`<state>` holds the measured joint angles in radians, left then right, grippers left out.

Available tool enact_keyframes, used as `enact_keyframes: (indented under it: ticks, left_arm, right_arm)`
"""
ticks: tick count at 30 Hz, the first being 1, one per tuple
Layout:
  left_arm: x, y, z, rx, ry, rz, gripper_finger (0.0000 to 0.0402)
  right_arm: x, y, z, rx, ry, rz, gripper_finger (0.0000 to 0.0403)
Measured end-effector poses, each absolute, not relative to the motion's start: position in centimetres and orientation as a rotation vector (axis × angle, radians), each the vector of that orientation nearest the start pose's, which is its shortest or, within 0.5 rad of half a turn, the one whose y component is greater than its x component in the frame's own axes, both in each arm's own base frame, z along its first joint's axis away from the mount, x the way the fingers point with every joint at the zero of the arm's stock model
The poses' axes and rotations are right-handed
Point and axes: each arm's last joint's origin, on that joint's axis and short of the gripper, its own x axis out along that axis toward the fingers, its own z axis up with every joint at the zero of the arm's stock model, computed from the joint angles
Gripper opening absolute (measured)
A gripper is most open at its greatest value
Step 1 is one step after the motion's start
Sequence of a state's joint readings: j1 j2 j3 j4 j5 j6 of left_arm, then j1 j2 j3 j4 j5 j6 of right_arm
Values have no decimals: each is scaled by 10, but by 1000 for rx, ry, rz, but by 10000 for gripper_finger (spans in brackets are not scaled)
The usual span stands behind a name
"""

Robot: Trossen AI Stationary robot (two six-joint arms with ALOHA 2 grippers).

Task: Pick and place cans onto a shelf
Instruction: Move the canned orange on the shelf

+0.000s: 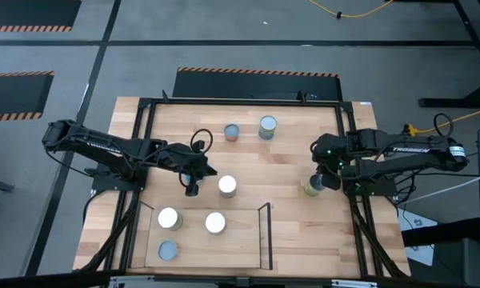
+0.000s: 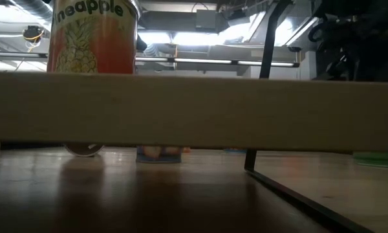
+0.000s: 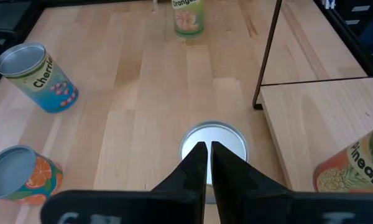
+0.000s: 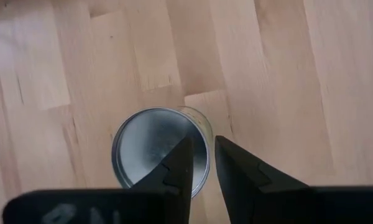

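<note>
Three cans stand on the shelf at the near left, one with a pineapple label. Two more cans stand on the table toward the far edge. A white-topped can stands at the table's middle. My left gripper hangs just left of it, shut and holding nothing, with its fingertips pointing at that can. At the right, my right gripper is partly open over a silver-topped, green-labelled can. My right gripper has the can's rim between its two fingers. One finger lies over the silver top and the other is outside the wall. The fingers come steeply from above. The can stands on the table.
Thin black rails edge the shelf's right side. In the left wrist view a cherries can and an orange-labelled can stand off to one side. Bare wood lies between the middle can and the right gripper.
</note>
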<state>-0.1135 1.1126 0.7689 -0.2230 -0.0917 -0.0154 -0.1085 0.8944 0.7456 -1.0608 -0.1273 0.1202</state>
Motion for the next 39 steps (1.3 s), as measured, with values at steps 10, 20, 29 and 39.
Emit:
enact_keyframes:
  ticks: [10,20,29,39]
  left_arm:
    - [234,-24,262,43,564,-17,14]
    - [234,-24,262,43,564,-17,14]
    - [234,-24,262,43,565,-17,14]
    - [234,-24,262,43,564,-17,14]
  right_arm:
    - [150,-13,233,231,1267,-43,72]
    - [164,-14,220,244,1351,-39,72]
    - [167,-14,218,253,1364,-34,42]
    - [183,-15,220,346,1207,-81,6]
